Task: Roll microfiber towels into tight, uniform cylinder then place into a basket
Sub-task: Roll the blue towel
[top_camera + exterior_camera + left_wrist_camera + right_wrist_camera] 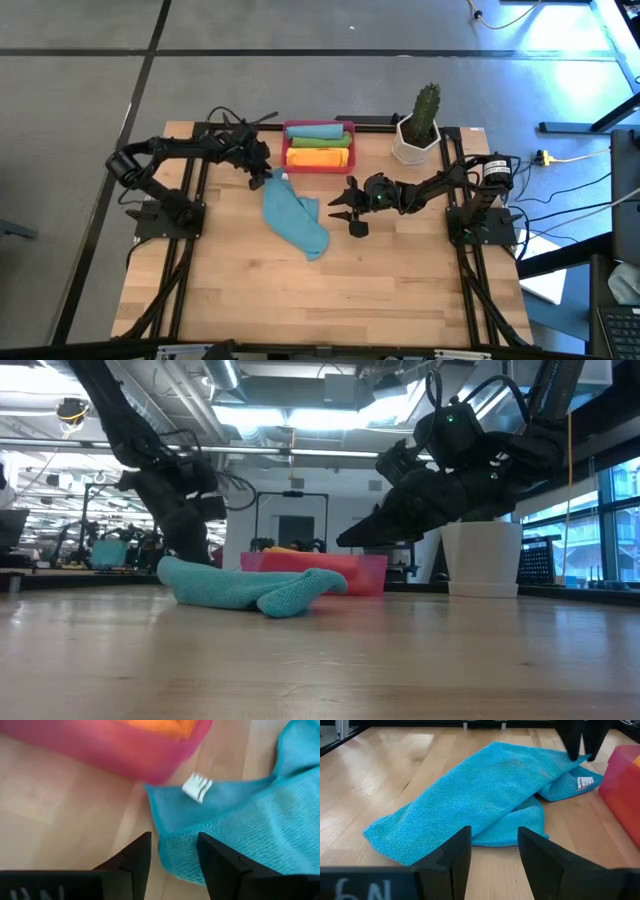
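Cactus (pixel 427 103) in white hex pot (pixel 414 146), far-right corner of wooden table (pixel 240 290).

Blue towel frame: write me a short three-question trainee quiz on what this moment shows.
1. True or false: the blue towel lies rolled inside the red basket.
2. Which gripper is at the towel's corner by the basket: A) left gripper, B) right gripper?
3. Fill in: the rolls in the basket are teal, green and ____.

Key
1. False; it lies loose on the table.
2. A; its fingers straddle the towel's edge.
3. Orange.
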